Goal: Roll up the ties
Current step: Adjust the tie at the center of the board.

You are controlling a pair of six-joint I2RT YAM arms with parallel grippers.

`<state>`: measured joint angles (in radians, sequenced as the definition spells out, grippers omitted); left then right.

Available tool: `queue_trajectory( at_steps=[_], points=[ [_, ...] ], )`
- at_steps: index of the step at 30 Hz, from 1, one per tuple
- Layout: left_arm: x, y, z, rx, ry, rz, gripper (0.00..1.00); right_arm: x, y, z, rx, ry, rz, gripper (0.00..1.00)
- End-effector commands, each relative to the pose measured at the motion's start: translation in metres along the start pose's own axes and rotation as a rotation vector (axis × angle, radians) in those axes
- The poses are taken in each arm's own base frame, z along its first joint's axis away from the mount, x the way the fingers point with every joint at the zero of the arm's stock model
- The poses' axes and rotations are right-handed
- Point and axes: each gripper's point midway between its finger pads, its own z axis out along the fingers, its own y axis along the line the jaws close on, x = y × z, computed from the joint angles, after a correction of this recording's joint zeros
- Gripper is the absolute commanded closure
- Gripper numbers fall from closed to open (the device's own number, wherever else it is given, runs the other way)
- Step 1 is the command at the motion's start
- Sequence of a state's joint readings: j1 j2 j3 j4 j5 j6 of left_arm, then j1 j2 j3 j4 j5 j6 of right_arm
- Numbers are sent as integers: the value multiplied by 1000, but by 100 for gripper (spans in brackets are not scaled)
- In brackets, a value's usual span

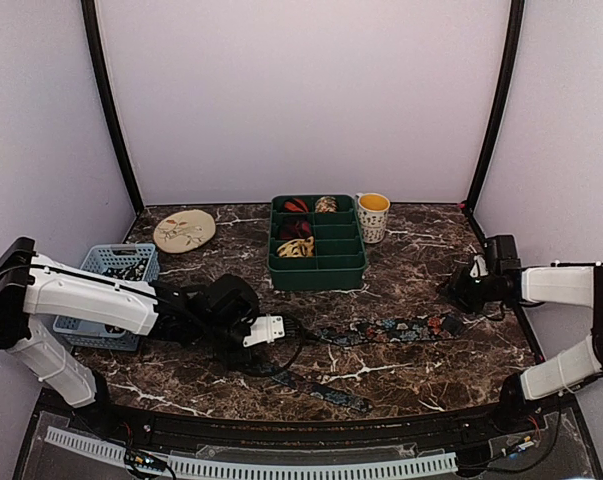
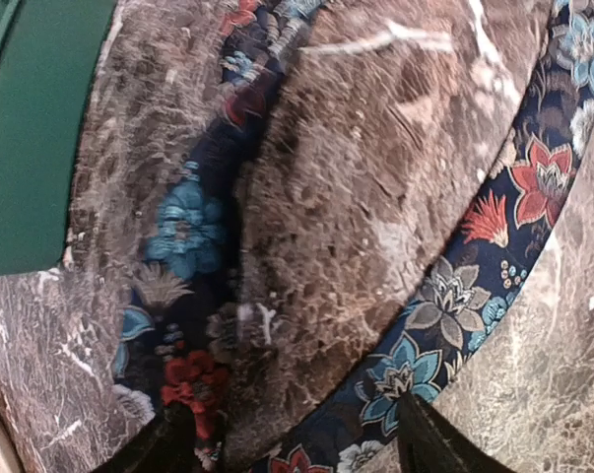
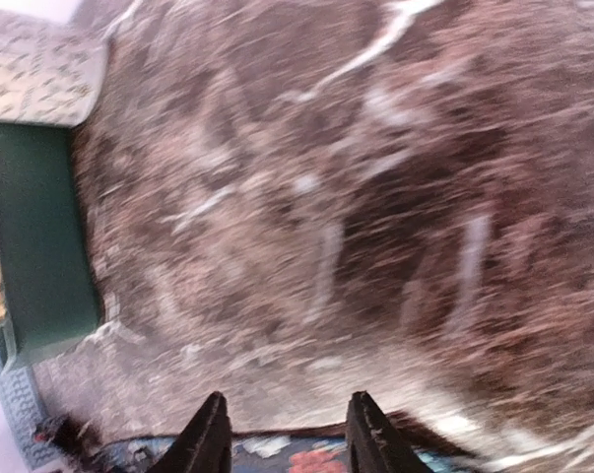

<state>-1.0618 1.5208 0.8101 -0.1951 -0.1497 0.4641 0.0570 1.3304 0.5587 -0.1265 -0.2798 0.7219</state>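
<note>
Left wrist, dark floral tie (image 2: 533, 192) doubled, left hand (image 2: 297, 424) wide, right hand (image 3: 289, 404) half-open, both empty

The top camera looks down from high up at the whole marble table (image 1: 411, 285), with the green tray (image 1: 318, 268) in the middle. Both wrist cameras look down from very close, near that tray, and both see the floral tie (image 2: 533, 197).

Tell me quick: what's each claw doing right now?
Left claw: open, fingers either side of the floral necktie's fold, not gripping it.
Right claw: open, holding nothing, just above the same necktie.
</note>
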Motion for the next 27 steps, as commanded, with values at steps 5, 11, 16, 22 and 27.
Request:
queue_trajectory(
  at_steps=[5,11,16,22,27],
  points=[
    [-48,47,-55,107,-304,-263,22,51,88,-11,-347,156,-256,52],
    [-38,76,-28,172,-214,-371,22,96,113,5,-392,284,-309,56],
    [-28,70,-1,249,-125,-400,24,127,108,22,-384,359,-321,58],
    [-22,44,14,387,-75,-397,56,143,76,46,-311,424,-265,60],
    [-20,16,4,406,-105,-315,83,137,40,57,-234,432,-161,64]
  ],
)
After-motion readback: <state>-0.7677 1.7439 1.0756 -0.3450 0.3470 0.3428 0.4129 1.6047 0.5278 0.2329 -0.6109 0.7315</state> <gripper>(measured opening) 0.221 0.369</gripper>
